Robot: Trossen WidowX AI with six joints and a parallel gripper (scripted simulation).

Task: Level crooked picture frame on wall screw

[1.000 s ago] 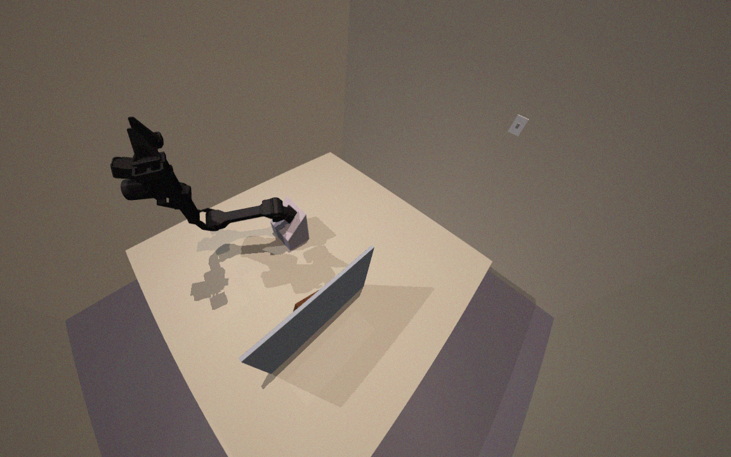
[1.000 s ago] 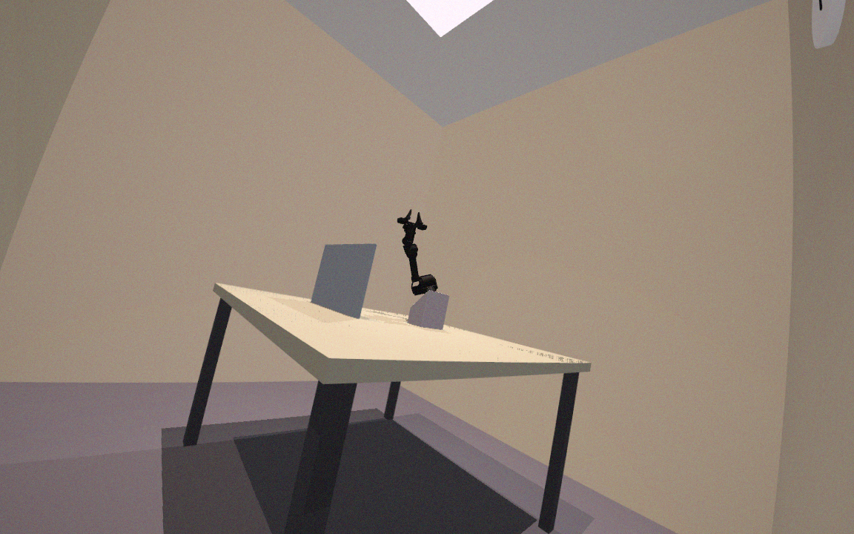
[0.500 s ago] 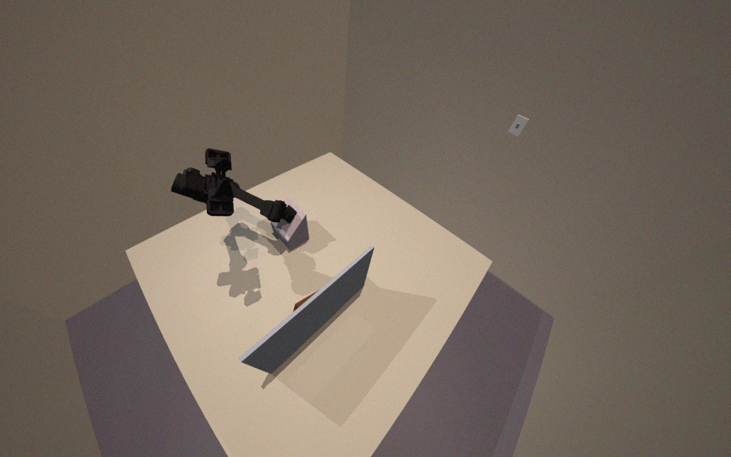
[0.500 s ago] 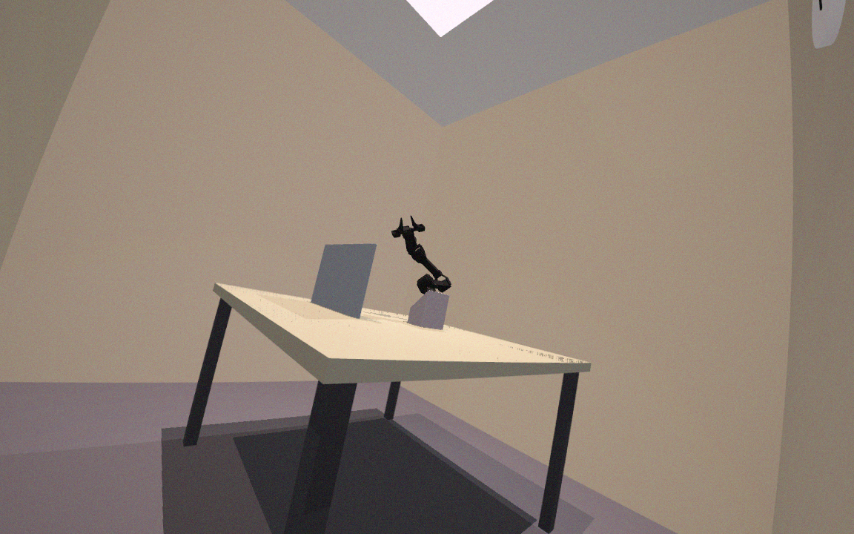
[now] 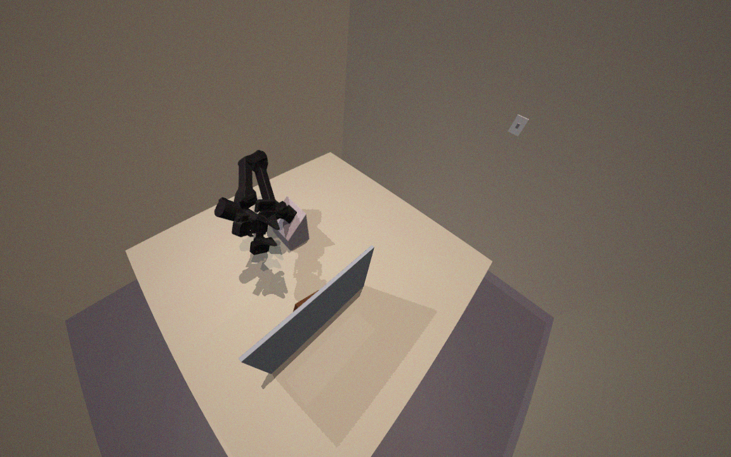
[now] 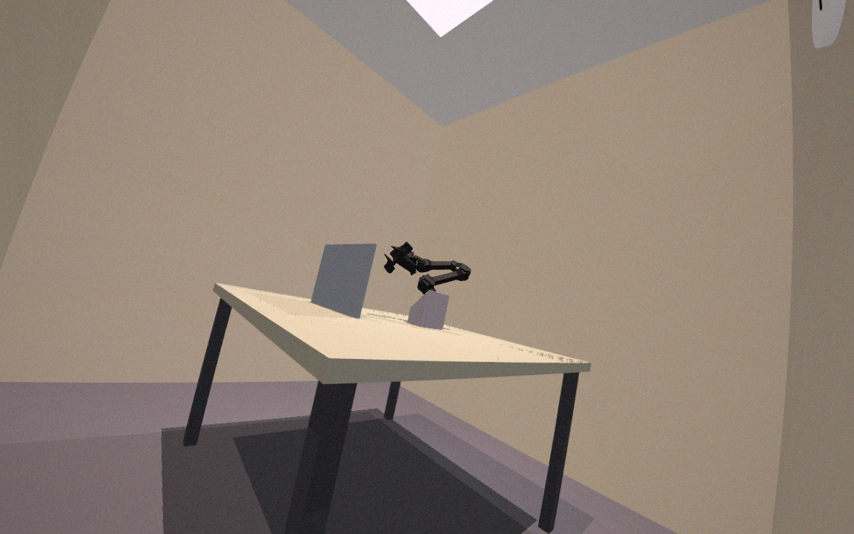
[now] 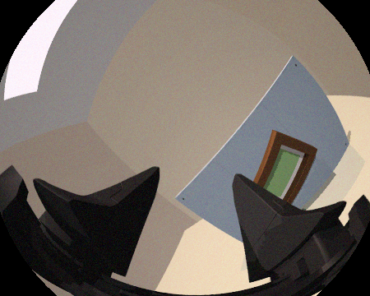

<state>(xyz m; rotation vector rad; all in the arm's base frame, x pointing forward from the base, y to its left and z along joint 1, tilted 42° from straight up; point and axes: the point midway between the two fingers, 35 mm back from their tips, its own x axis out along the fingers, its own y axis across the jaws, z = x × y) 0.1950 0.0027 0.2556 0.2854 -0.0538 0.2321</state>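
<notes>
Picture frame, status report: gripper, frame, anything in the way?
Gripper part open, empty, short of wall panel. Picture frame hanging on it, untouched. Nothing in the way.
</notes>
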